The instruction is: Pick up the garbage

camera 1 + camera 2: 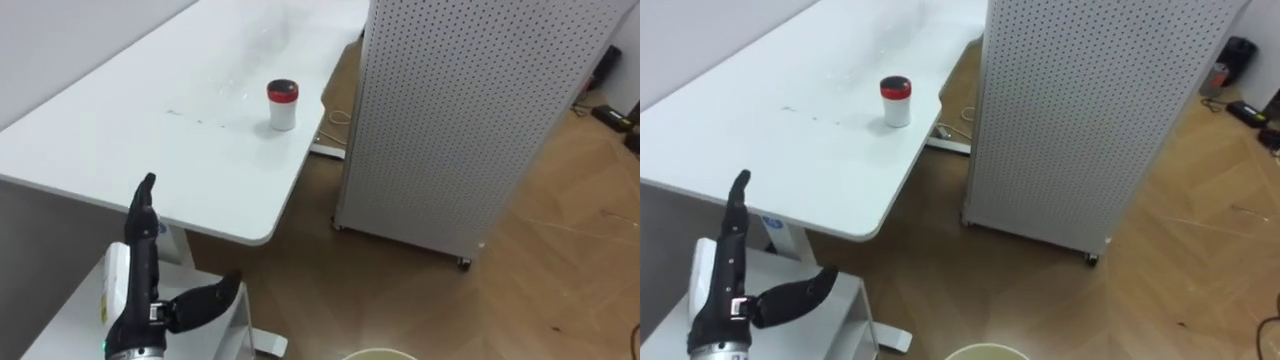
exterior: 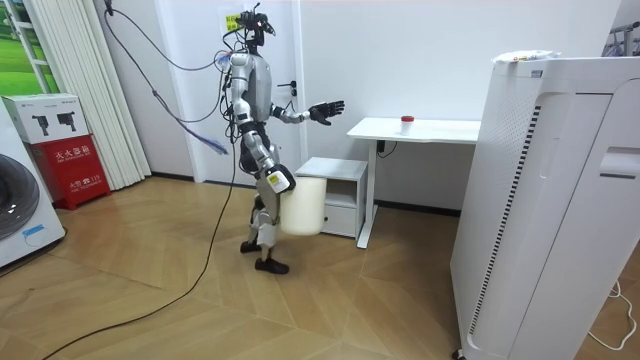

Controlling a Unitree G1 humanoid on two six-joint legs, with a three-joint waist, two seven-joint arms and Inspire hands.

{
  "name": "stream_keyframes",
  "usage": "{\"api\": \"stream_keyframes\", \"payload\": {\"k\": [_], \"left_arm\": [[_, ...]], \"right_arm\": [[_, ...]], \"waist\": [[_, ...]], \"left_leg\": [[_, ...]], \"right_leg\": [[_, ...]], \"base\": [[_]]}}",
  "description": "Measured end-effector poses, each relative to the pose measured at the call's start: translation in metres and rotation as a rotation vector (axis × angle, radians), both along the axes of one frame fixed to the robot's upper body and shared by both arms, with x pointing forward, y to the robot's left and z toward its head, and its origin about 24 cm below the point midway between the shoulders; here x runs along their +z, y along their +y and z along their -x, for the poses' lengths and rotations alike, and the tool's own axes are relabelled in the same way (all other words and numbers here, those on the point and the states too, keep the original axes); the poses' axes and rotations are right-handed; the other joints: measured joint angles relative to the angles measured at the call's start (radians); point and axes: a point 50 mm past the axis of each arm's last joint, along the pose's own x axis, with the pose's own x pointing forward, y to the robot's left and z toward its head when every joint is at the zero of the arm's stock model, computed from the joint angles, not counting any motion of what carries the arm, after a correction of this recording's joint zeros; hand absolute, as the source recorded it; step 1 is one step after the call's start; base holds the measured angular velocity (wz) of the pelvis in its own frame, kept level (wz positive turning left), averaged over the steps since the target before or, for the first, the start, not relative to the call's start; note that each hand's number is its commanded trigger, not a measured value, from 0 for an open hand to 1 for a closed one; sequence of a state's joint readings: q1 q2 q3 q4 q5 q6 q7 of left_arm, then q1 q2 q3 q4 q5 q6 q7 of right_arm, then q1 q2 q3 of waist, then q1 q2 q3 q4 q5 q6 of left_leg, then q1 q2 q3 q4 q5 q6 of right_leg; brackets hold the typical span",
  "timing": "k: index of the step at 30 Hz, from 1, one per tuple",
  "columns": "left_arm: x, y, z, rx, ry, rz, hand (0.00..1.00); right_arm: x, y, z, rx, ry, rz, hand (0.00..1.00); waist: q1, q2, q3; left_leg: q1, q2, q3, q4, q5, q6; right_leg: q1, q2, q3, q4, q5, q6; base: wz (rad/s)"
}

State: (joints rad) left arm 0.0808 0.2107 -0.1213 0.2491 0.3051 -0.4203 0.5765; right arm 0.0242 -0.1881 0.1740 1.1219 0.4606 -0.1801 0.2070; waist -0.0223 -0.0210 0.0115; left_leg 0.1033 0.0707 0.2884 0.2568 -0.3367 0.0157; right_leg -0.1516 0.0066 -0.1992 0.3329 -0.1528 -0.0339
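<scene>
Red-lidded can (image 1: pixel 283 105) on white table (image 1: pixel 150 140)

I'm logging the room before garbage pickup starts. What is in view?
table: one, white, in front of the robot.
lidded cup: one, white with a red lid, upright on the table.
perforated cabinet: one, white, right of the table.
low cabinet: one, white, beside the table.
bin: one, cream, at the robot's right side.
red box: one, by the curtains.
left hand: raised, open, near the table edge.
right hand: lowered at the bin.
</scene>
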Motion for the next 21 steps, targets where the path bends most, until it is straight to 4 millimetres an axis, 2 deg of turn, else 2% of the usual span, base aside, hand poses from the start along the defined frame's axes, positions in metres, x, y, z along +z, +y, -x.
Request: {"api": "stream_keyframes", "payload": {"k": [5, 7, 8, 10, 11, 12, 13, 14, 15, 16, 18, 19, 20, 21], "left_arm": [[0.001, 0.000, 0.000, 0.001, -0.005, 0.004, 0.00], [0.001, 0.000, 0.000, 0.004, -0.005, 0.005, 0.00], [-0.001, 0.001, 0.000, 0.011, 0.004, 0.020, 0.00], [-0.005, 0.004, 0.001, 0.029, 0.025, 0.049, 0.00], [-0.009, 0.006, 0.002, 0.038, 0.040, 0.058, 0.00], [-0.011, 0.006, 0.002, 0.037, 0.051, 0.057, 0.00], [-0.012, 0.005, 0.002, 0.034, 0.056, 0.058, 0.00], [-0.013, 0.004, 0.002, 0.035, 0.060, 0.072, 0.00], [-0.012, 0.003, 0.001, 0.031, 0.055, 0.077, 0.00], [-0.011, 0.002, 0.000, 0.030, 0.052, 0.079, 0.00], [-0.014, 0.002, 0.001, 0.041, 0.061, 0.084, 0.00], [-0.017, 0.002, 0.002, 0.048, 0.071, 0.089, 0.00], [-0.017, 0.000, 0.002, 0.053, 0.069, 0.099, 0.00], [-0.018, 0.000, 0.002, 0.054, 0.071, 0.103, 0.00]], "right_arm": [[0.000, -0.001, 0.002, 0.026, 0.011, 0.013, 1.00], [-0.001, -0.001, 0.002, 0.028, 0.017, 0.014, 1.00], [-0.001, -0.001, 0.004, 0.031, 0.022, 0.014, 1.00], [-0.001, 0.000, 0.004, 0.035, 0.024, 0.012, 1.00], [-0.001, 0.000, 0.004, 0.043, 0.024, 0.012, 1.00], [-0.002, 0.000, 0.005, 0.050, 0.026, 0.012, 1.00], [-0.002, 0.000, 0.006, 0.052, 0.030, 0.013, 1.00], [-0.002, 0.000, 0.008, 0.050, 0.034, 0.013, 1.00], [-0.002, -0.001, 0.008, 0.034, 0.036, 0.022, 1.00], [-0.003, -0.001, 0.008, 0.028, 0.040, 0.027, 1.00], [-0.003, -0.002, 0.009, 0.013, 0.057, 0.041, 1.00], [-0.004, -0.004, 0.012, -0.002, 0.066, 0.052, 1.00], [-0.004, -0.005, 0.014, -0.014, 0.072, 0.061, 1.00], [-0.005, -0.005, 0.017, -0.025, 0.087, 0.062, 1.00]], "waist": [[-0.003, 0.004, -0.0008], [-0.002, 0.003, -0.0007], [0.000, 0.001, -0.0006], [0.002, -0.002, 0.0018], [0.002, -0.004, 0.0033], [0.001, -0.002, 0.0076], [-0.001, -0.005, 0.0099], [-0.004, -0.008, 0.0104], [-0.010, -0.011, 0.0132], [-0.005, -0.017, 0.0170], [0.018, -0.024, 0.0210], [0.032, -0.021, 0.0206], [0.043, -0.016, 0.0184], [0.056, -0.021, 0.0151]], "left_leg": [[0.023, 0.013, -0.004, 0.006, 0.004, -0.007], [0.022, 0.017, -0.004, 0.032, 0.004, -0.007], [0.016, 0.022, -0.001, 0.071, 0.003, -0.008], [-0.014, 0.035, -0.002, 0.196, 0.004, -0.008], [-0.065, 0.050, -0.011, 0.328, 0.018, -0.031], [-0.131, 0.063, -0.052, 0.475, 0.057, -0.062], [-0.162, 0.063, -0.077, 0.540, 0.087, -0.059], [-0.216, 0.057, -0.123, 0.613, 0.094, -0.051], [-0.273, 0.056, -0.153, 0.621, 0.068, -0.035], [-0.302, 0.056, -0.160, 0.612, 0.057, -0.026], [-0.382, 0.050, -0.170, 0.536, 0.052, -0.032], [-0.421, 0.038, -0.185, 0.428, 0.063, -0.042], [-0.451, 0.036, -0.199, 0.291, 0.107, -0.047], [-0.468, 0.013, -0.220, 0.232, 0.199, -0.038]], "right_leg": [[0.033, 0.017, 0.001, -0.026, 0.004, -0.005], [0.039, 0.023, -0.019, -0.023, -0.001, -0.012], [0.050, 0.022, -0.043, -0.024, -0.006, -0.019], [0.073, 0.016, -0.079, -0.024, -0.017, -0.036], [0.085, 0.011, -0.079, -0.022, -0.027, -0.042], [0.103, 0.013, -0.076, -0.024, -0.036, -0.049], [0.112, 0.013, -0.071, -0.024, -0.043, -0.052], [0.119, 0.013, -0.062, -0.018, -0.059, -0.055], [0.118, 0.013, -0.058, 0.002, -0.076, -0.058], [0.117, 0.012, -0.048, 0.014, -0.086, -0.059], [0.124, 0.011, -0.023, 0.031, -0.112, -0.063], [0.131, 0.010, -0.014, 0.034, -0.125, -0.059], [0.127, 0.005, -0.014, 0.052, -0.149, -0.047], [0.123, -0.012, 0.006, 0.087, -0.179, -0.029]], "base": [[-0.08], [-0.17], [-0.29], [-0.42], [-0.45], [-0.41], [-0.19], [0.00], [0.00], [-0.21], [-0.39], [-0.31], [-0.38], [-0.27]]}}
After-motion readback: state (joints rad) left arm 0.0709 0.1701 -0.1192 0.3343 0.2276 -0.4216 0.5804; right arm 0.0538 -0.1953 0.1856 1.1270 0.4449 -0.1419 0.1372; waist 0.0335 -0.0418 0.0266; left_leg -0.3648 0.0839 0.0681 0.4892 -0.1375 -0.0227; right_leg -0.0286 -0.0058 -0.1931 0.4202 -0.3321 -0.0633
